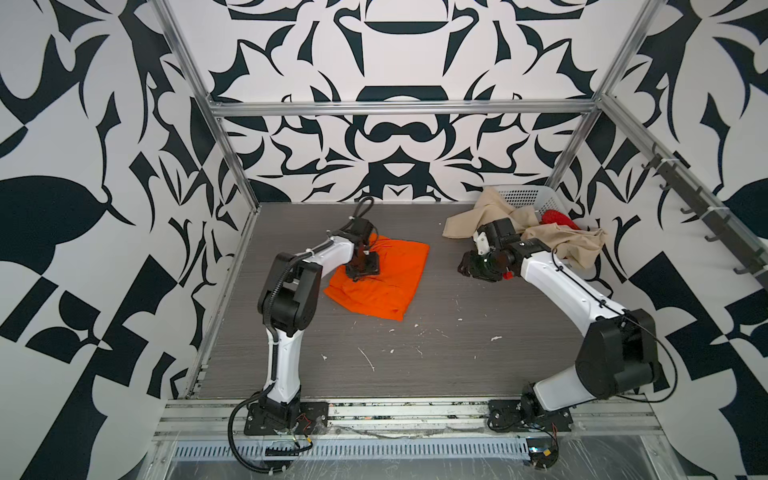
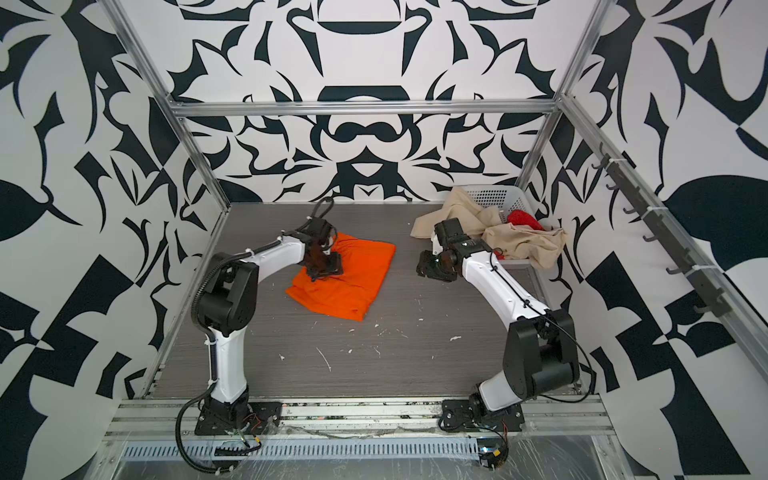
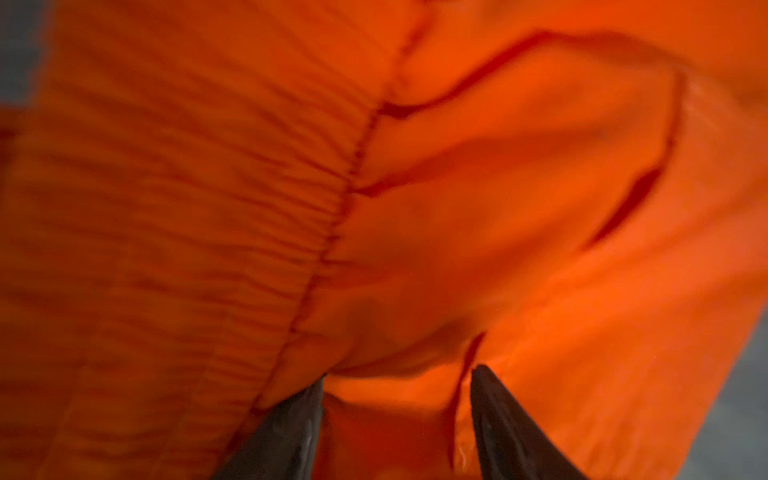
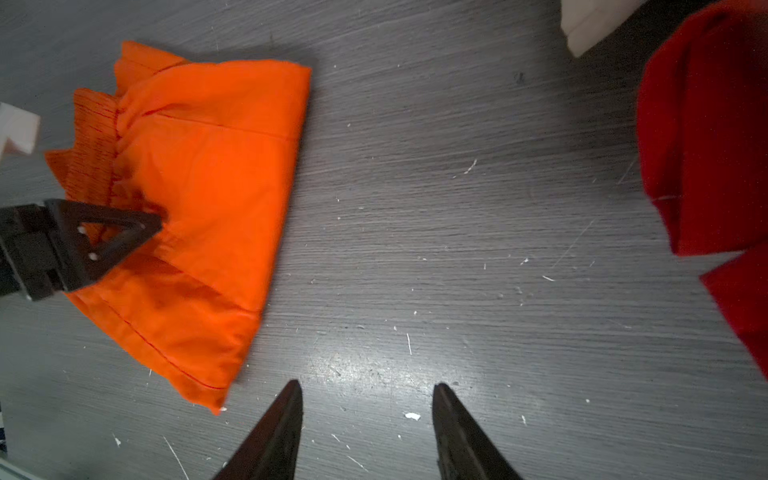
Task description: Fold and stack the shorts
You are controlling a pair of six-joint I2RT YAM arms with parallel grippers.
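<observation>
Though beside orange shorts' [image 4: 208, 166] hem, bare table [image 4: 457, 208].

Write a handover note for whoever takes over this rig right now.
Left gripper: open, tips on the orange shorts.
Right gripper: open, empty, over bare table.
Beige shorts drape over the basket rim; red shorts lie inside.
Done: orange looks partly folded.
Left: finish it, fold beige and red, stack all three.

Left hand [image 1: 365, 271] down on orange shorts [image 1: 390, 286] — beige shorts [image 1: 582, 245] drape the basket [image 1: 524, 197].
</observation>
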